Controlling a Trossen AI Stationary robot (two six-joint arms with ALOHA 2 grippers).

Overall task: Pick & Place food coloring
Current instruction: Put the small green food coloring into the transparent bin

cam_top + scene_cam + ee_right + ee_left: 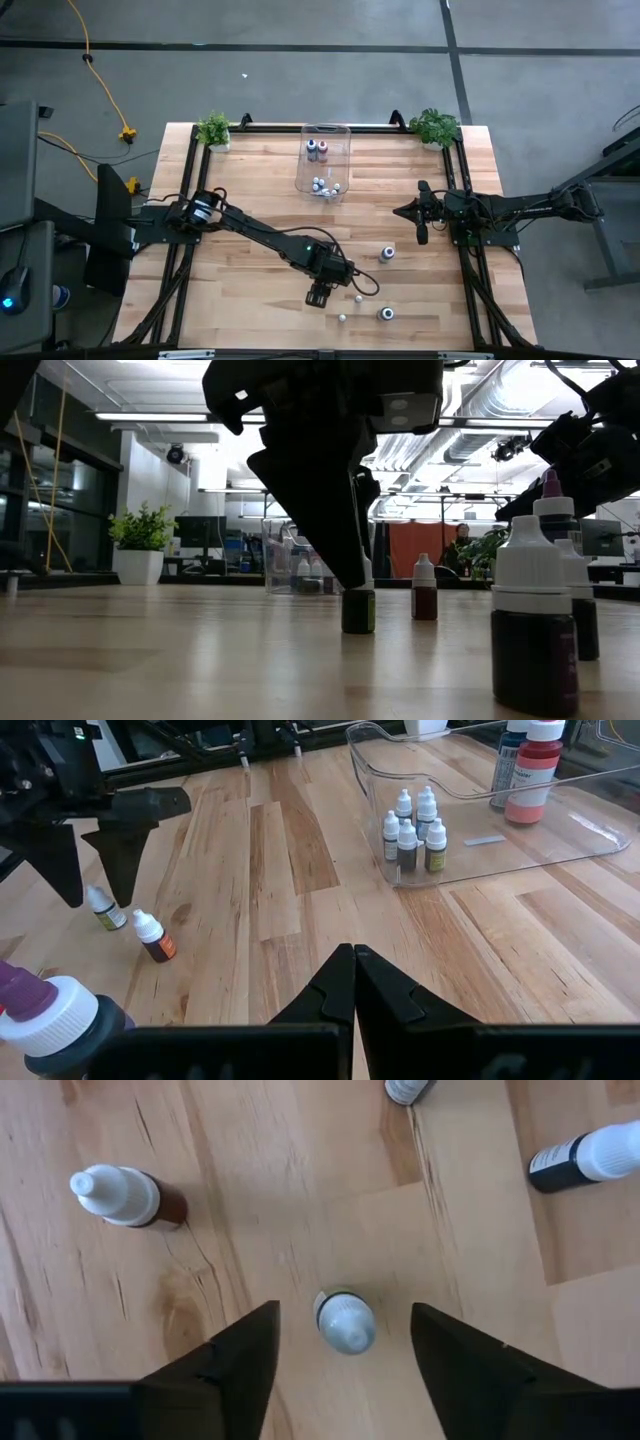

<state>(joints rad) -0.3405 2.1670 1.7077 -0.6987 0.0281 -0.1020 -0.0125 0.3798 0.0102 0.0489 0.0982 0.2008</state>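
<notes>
white-capped bottles (410,835) — clear bin (560,850), pale wood table (280,890)

Grey concrete floor (300,25), yellow cable (100,75), bright ceiling lights (160,417) overhead.

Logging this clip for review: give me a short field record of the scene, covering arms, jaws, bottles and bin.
left gripper: low over the near table, jaws open either side of a small white-capped bottle, not closed on it
right gripper: waiting at the right side, jaws shut, holding nothing
loose bottles: six stand on the wooden table
clear bin: at the far edge, already holds several small bottles and two larger ones
potted plants: one at each far corner
</notes>
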